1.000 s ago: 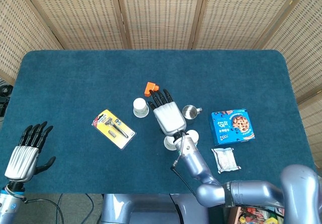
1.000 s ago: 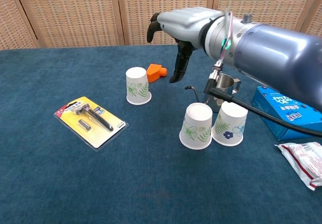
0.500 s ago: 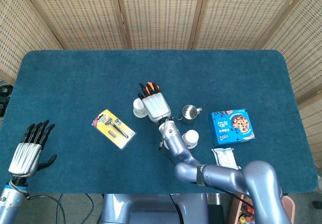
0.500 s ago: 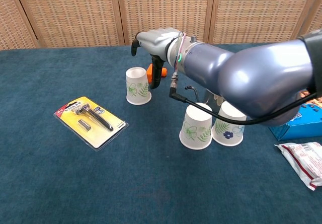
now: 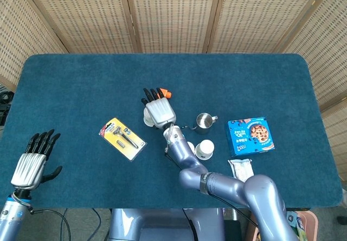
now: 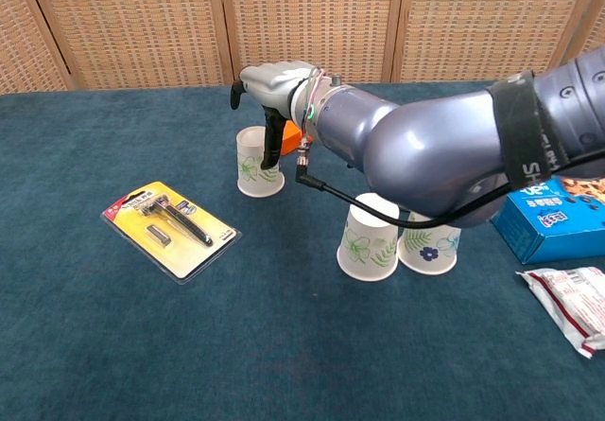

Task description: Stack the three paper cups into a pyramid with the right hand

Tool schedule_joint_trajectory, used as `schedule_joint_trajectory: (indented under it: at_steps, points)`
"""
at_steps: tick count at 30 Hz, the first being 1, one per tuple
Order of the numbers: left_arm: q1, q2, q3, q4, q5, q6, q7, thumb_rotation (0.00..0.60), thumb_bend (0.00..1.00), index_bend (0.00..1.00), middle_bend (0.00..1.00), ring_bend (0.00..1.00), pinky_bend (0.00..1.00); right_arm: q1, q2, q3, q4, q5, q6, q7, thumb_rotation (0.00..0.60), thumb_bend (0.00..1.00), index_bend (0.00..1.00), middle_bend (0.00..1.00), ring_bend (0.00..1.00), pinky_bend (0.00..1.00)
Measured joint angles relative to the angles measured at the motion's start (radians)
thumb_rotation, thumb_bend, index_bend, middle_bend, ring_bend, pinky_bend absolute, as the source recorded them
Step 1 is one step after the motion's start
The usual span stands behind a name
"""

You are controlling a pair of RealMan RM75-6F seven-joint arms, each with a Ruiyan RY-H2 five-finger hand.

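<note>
Three white paper cups stand upside down on the blue table. One cup (image 6: 255, 164) (image 5: 147, 118) stands alone at the left. My right hand (image 6: 271, 88) (image 5: 158, 110) hovers over it, its thumb (image 6: 272, 143) hanging down along the cup's right side with nothing gripped. The other two cups (image 6: 368, 241) (image 6: 430, 246) stand side by side at the front; the head view shows one of them (image 5: 205, 149) beside my forearm. My left hand (image 5: 31, 162) is spread and empty at the table's near left edge.
An orange object (image 6: 295, 135) lies just behind the lone cup. A razor pack (image 6: 170, 218) lies to the left, and a small metal cup (image 5: 204, 121) stands right of the hand. A blue cookie box (image 5: 250, 135) and a snack packet (image 5: 240, 171) lie at the right.
My right hand has moved left, from above the pair of cups to over the lone cup. The cups and my left hand have stayed put.
</note>
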Motion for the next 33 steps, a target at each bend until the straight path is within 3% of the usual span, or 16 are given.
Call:
schedule_joint_trajectory:
  at_steps: [18,33]
  points:
    - [-0.002,-0.003,0.015,-0.01,0.018,0.001,0.018,0.6,0.28,0.02,0.0,0.0,0.0,0.012,-0.069,-0.016,0.147,-0.039,-0.068,0.108,0.6,0.07,0.3,0.0,0.0,0.0]
    - [-0.006,-0.006,0.021,-0.015,0.024,-0.002,0.023,0.6,0.29,0.02,0.0,0.0,0.0,0.021,-0.104,-0.018,0.238,-0.12,-0.082,0.204,0.6,0.07,0.43,0.0,0.0,0.0]
